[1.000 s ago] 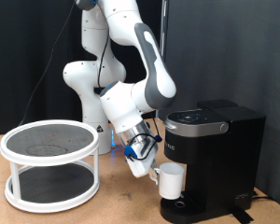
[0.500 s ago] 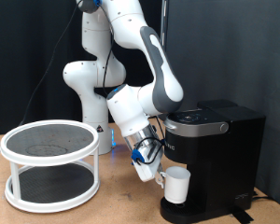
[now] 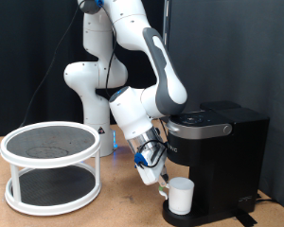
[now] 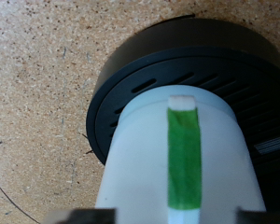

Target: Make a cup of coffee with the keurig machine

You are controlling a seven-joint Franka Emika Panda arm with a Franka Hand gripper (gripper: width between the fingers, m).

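The keurig machine (image 3: 218,151) is black and boxy and stands at the exterior view's right with its lid down. The cup (image 3: 182,195), a small white mug, sits low over the machine's round black drip tray (image 3: 185,218), under the brew head. My gripper (image 3: 163,181) is at the cup's left side, opening. In the wrist view the cup (image 4: 177,159) fills the middle, with a green strip (image 4: 184,154) running down it, over the slotted black drip tray (image 4: 140,79). My fingers show only as blurs at the picture's edge.
A white two-tier round rack (image 3: 50,165) with dark mesh shelves stands on the wooden table (image 3: 123,203) at the exterior view's left. The arm's white base (image 3: 85,95) stands behind, before a black curtain.
My gripper has moved down and towards the exterior view's right with the cup. The cup has gone from slightly higher to low over the drip tray.
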